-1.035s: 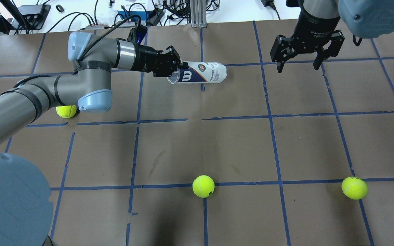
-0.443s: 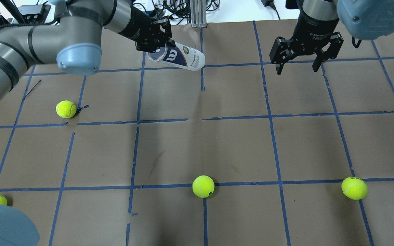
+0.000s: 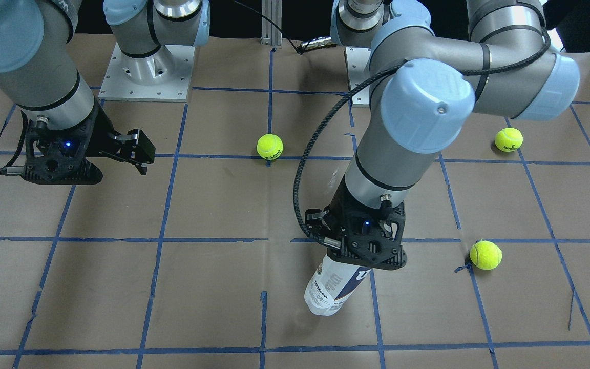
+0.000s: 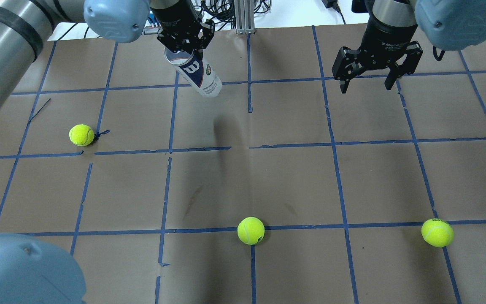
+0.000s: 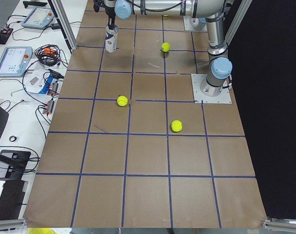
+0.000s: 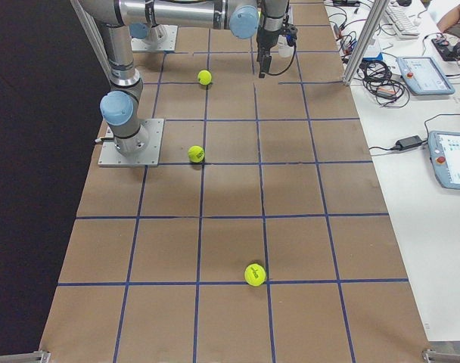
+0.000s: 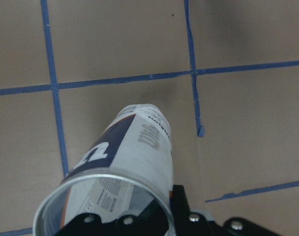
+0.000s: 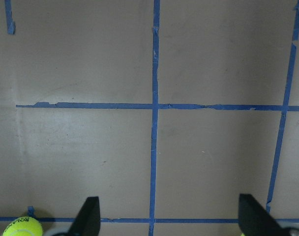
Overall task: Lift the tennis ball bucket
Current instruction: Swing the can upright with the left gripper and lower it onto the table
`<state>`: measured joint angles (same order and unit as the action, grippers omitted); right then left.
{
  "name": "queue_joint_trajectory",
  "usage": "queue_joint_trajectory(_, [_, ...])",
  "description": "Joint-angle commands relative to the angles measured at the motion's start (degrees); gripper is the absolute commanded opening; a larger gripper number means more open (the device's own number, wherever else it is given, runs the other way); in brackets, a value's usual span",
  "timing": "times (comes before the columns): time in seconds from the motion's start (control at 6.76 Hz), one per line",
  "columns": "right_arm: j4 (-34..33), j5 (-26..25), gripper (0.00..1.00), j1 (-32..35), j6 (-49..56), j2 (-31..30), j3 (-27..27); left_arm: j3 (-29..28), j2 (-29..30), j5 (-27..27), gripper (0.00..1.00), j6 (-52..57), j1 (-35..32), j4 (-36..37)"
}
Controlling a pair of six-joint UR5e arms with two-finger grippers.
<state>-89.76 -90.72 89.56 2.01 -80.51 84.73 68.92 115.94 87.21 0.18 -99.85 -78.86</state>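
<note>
The tennis ball bucket (image 4: 199, 77) is a clear tube with a white and navy Wilson label. My left gripper (image 4: 184, 47) is shut on its open metal-rimmed top end. The tube hangs nearly upright, slightly tilted, closed end down, and its shadow lies apart from it on the paper. It also shows in the front view (image 3: 332, 288) below the left gripper (image 3: 364, 251), in the left wrist view (image 7: 134, 152) and in the left side view (image 5: 110, 39). It looks empty. My right gripper (image 4: 366, 86) is open and empty, well to the right of the tube.
Brown paper with blue tape grid lines (image 4: 336, 145) covers the table. Tennis balls lie loose on it: one at the left (image 4: 81, 134), one at front middle (image 4: 250, 230), one at front right (image 4: 437, 232). Cables and devices (image 4: 184, 17) lie beyond the far edge.
My left arm has swung up and back, and the tube went from being held level above the table to hanging nearly upright from the gripper. My right gripper has hardly moved.
</note>
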Motion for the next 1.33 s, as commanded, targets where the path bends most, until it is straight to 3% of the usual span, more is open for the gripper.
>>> queue_joint_trajectory(0.0, [-0.06, 0.11, 1.00, 0.00, -0.08, 0.00, 0.00, -1.42, 1.65, 7.26, 0.01, 11.38, -2.54, -1.38])
queue_joint_trajectory(0.59, [-0.15, 0.20, 1.00, 0.00, -0.17, 0.26, 0.00, -1.43, 6.04, 7.19, 0.01, 17.13, -2.72, -0.68])
queue_joint_trajectory(0.89, [-0.15, 0.28, 1.00, 0.00, -0.17, 0.26, -0.17, -1.42, 6.57, 7.45, 0.96, 17.14, -2.72, -0.85])
queue_joint_trajectory(1.18, [-0.06, 0.28, 1.00, 0.00, -0.17, 0.26, 0.00, -1.51, 5.71, 7.45, 0.98, 17.23, -2.72, -0.85])
